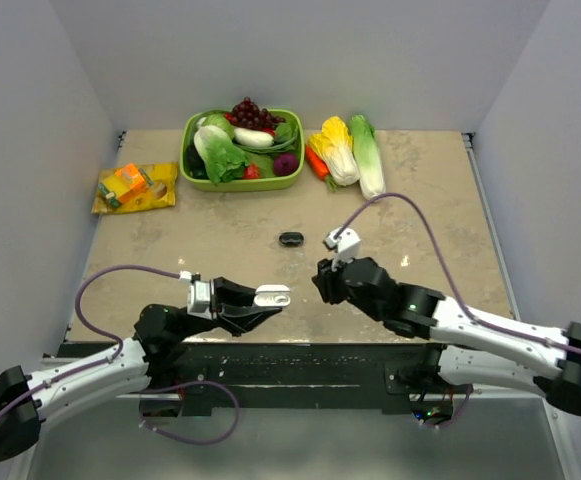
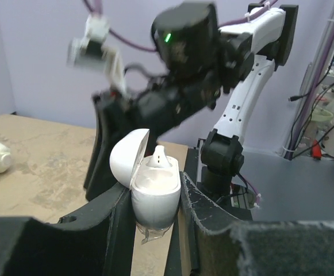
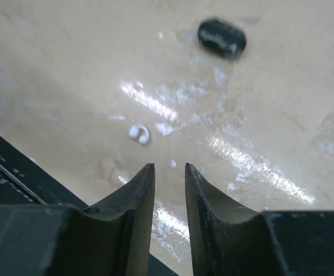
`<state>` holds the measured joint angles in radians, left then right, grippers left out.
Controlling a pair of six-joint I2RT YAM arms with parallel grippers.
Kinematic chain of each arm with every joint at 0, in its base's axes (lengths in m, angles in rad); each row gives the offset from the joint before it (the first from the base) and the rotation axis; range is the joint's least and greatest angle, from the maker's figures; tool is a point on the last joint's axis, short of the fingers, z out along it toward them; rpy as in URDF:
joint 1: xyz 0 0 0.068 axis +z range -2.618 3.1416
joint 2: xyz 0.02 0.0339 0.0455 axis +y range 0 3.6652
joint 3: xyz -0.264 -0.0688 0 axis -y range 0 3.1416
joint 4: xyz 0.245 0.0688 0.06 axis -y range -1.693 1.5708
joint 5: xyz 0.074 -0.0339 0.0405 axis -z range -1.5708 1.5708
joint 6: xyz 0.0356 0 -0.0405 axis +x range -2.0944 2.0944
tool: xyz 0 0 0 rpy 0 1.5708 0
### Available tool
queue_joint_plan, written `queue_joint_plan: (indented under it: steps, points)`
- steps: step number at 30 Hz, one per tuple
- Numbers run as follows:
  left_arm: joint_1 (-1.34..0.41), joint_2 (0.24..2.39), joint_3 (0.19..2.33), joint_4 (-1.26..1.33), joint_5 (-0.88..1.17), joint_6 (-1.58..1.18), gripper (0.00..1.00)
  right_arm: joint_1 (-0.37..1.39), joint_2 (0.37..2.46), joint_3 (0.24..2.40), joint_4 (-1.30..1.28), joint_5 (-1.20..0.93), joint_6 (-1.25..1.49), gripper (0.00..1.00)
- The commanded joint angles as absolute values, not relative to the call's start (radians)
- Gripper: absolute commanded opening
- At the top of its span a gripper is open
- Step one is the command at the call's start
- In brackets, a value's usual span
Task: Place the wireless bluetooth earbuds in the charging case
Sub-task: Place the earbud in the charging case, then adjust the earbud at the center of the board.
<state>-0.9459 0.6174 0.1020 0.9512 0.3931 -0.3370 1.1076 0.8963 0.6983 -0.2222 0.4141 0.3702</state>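
From above, the left gripper is clamped on the white charging case, and the right gripper hangs just beside it. A small black oval thing lies beyond both on the table. At the left wrist, the case sits between the jaws with its lid open. One white bud stands in it, maybe not fully seated, so a bump could tip it out. At the right wrist, the jaws stand slightly apart and empty, and a white earbud lies just ahead, off their line. An off-centre pinch may flick it away.
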Motion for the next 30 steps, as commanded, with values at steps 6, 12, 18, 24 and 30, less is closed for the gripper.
queue_joint_plan:
  steps: [6,12,18,24,30]
  points:
    - [-0.953,0.505,0.029,0.937,0.271,-0.348,0.00,1.081,1.342,0.741,0.081,0.227,0.380,0.32]
    - [-0.953,0.511,0.003,0.983,0.273,-0.371,0.00,1.081,1.503,0.807,0.132,0.173,0.393,0.39]
    - [-0.953,0.494,0.002,0.957,0.281,-0.361,0.00,1.081,1.574,0.792,0.158,0.158,0.420,0.16]
    - [-0.953,0.506,0.003,0.960,0.293,-0.357,0.00,1.080,1.588,0.752,0.155,0.184,0.440,0.00]
    - [-0.953,0.512,0.002,0.963,0.296,-0.360,0.00,1.081,1.631,0.755,0.144,0.209,0.445,0.00]
